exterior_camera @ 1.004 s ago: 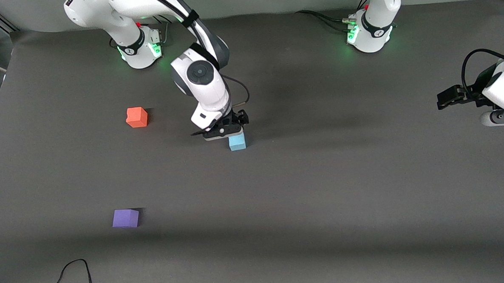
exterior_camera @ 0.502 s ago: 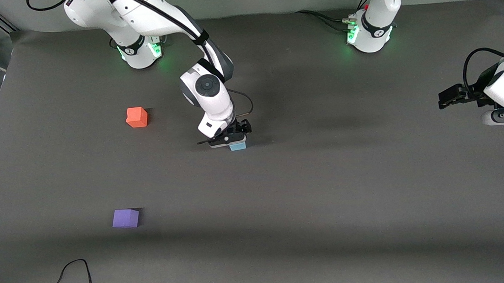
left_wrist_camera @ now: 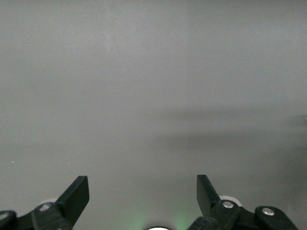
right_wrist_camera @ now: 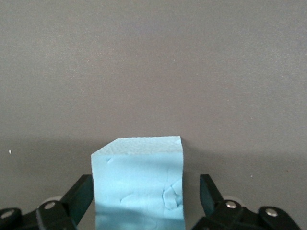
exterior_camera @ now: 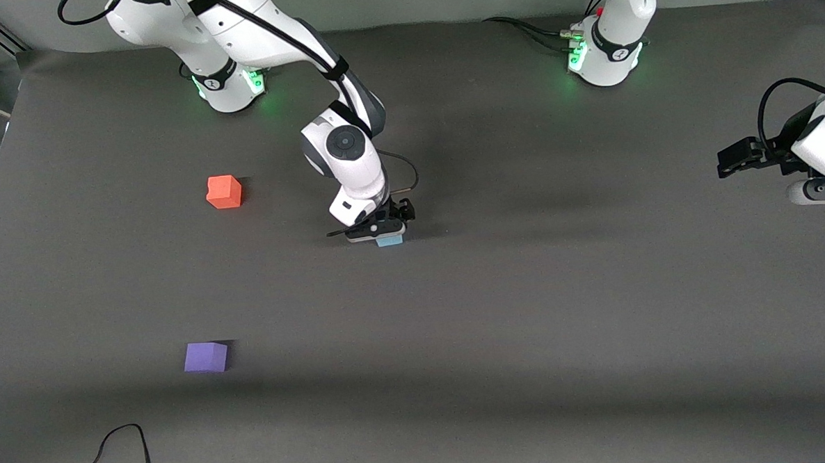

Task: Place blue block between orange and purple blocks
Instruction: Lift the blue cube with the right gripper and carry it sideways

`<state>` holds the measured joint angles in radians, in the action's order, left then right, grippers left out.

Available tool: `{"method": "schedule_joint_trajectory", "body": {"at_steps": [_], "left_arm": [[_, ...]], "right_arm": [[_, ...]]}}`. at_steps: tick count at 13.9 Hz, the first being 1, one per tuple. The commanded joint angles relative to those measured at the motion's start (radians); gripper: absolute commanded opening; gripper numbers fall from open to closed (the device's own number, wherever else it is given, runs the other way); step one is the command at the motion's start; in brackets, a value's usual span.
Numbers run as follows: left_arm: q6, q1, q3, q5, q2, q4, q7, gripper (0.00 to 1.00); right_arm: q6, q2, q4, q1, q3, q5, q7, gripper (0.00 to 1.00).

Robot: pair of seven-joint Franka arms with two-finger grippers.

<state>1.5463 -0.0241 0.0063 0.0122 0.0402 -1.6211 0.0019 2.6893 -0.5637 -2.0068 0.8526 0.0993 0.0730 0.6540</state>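
Over the last second we see the right arm drop from a stance above the blue block to one low over it, so that in the front view the right gripper now covers all but a thin strip of the cube's near face. In the right wrist view the blue block sits between the two dark fingers, with a small gap of mat showing on each side; the jaws are spread around the cube and have just begun to draw in, not yet pressing it. We judge that the grasp is about to be made and that nothing of the carrying has begun. The blue block rests on the grey mat near the middle of the table, well apart from the orange block and the purple block, which both lie toward the right arm's end, the purple one nearer the front camera. Being a cube, the blue block has no long axis; its flat side faces line up squarely with the finger pads, which suits a straight pinch. The left gripper waits with its fingers wide apart over bare mat at the left arm's end.
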Motion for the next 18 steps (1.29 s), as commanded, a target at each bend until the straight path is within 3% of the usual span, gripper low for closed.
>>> {"method": "schedule_joint_trajectory", "body": {"at_steps": [1, 3, 6, 10, 15, 18], "left_arm": [[-0.002, -0.011, 0.009, -0.014, -0.023, -0.017, 0.013, 1.0], [0.001, -0.013, 0.009, -0.015, -0.019, -0.017, 0.013, 1.0], [0.008, -0.014, 0.009, -0.015, -0.019, -0.017, 0.013, 1.0], [0.015, -0.019, 0.008, -0.015, -0.017, -0.017, 0.013, 1.0], [0.018, -0.019, 0.009, -0.015, -0.017, -0.017, 0.013, 1.0], [0.018, -0.019, 0.009, -0.015, -0.017, -0.01, 0.013, 1.0]], "right_arm": [[0.011, -0.004, 0.01, 0.017, 0.014, -0.001, 0.024, 0.62], [0.009, -0.002, 0.011, 0.017, 0.014, -0.001, 0.026, 0.46], [-0.059, 0.062, 0.025, 0.005, 0.023, -0.002, 0.01, 0.41], [-0.455, 0.186, 0.216, -0.012, 0.033, -0.001, 0.009, 0.4], [-0.802, 0.202, 0.56, -0.075, 0.045, 0.099, -0.007, 0.4], [-0.928, 0.261, 0.586, -0.138, 0.053, 0.102, -0.14, 0.4]]}}
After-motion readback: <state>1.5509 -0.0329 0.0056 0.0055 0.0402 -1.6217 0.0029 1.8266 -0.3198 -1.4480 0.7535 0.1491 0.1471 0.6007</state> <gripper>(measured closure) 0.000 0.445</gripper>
